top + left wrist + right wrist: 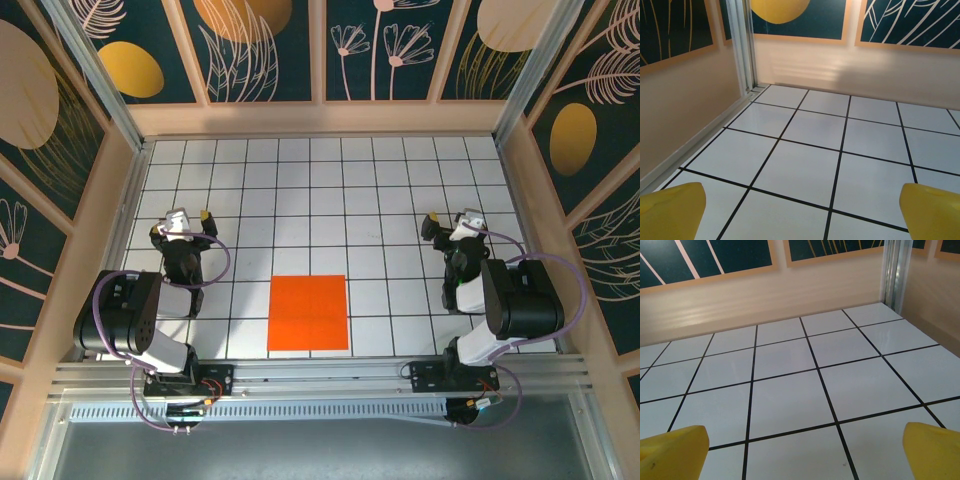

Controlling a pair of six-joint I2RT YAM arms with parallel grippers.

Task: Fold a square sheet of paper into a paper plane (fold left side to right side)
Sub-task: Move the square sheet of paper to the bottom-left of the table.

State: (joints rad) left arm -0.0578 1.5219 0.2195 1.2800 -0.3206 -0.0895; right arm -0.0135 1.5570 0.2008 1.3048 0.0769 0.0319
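Observation:
The square sheet of paper (308, 312), bright orange and flat, lies on the tiled floor near the front edge, between the two arms. My left gripper (183, 217) hangs over the left side of the floor, well left of the sheet, open with nothing between its yellow fingertips (671, 210). My right gripper (452, 222) is over the right side, right of the sheet, also open and empty; its yellow fingertips (932, 450) stand wide apart over bare tiles. The midpoints lie at left gripper (808, 212) and right gripper (805, 452).
White gridded floor (330, 200) is enclosed by tan walls with dark floral panels. A metal corner post (742, 45) stands at the far left corner, another post (896, 270) at the far right. A metal rail (320, 375) runs along the front edge.

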